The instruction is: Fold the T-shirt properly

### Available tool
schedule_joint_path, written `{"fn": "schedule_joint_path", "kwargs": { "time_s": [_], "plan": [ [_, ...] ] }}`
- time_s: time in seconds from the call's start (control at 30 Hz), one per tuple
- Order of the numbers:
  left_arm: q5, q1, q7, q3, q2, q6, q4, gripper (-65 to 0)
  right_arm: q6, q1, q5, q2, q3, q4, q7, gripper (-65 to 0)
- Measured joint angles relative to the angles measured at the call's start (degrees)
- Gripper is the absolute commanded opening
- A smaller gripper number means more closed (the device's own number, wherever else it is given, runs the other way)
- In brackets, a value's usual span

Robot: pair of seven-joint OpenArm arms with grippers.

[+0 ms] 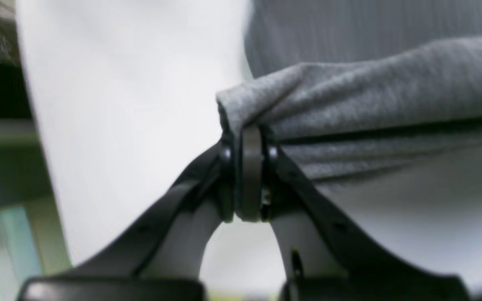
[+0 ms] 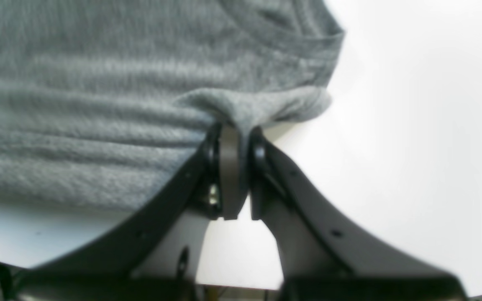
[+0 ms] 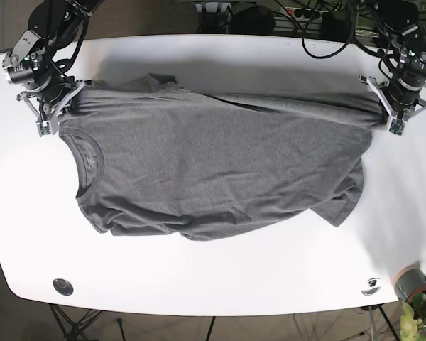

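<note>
My left pincer and right pincer each pinch the grey T-shirt's far edge on the white surface.

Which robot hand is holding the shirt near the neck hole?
The right gripper, at the base view's left. It pinches the T-shirt beside the collar; the left gripper grips the bottom end.

- T-shirt — grey knit cloth, matt, finely ribbed and soft-looking
- tabletop — smooth white, faint sheen
- left tool and right tool — black matt plastic
</note>
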Motion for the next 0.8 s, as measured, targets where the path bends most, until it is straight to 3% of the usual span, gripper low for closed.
{"fn": "schedule_joint_path", "kwargs": {
  "time_s": [0.27,0.6,0.8],
  "plan": [
    [0.85,-12.37,0.5,1.6,-0.24,0.33,-0.04,-65.0,0.13,6.78,-0.55,3.26,-6.21,-0.22,0.92,-62.9],
    [1.38,-24.09,0.5,5.01,-0.87,0.59,-0.44,-65.0,-0.13,17.86,-8.85,3.87,-12.48,-0.26,0.13,-62.9],
    [6.78,-30.14,0.61,7.72,-2.75,0.48,-3.72,-65.0,0.17,24.87,-12.15,4.09,-17.46,-0.31,0.11,-62.9]
  ]
}}
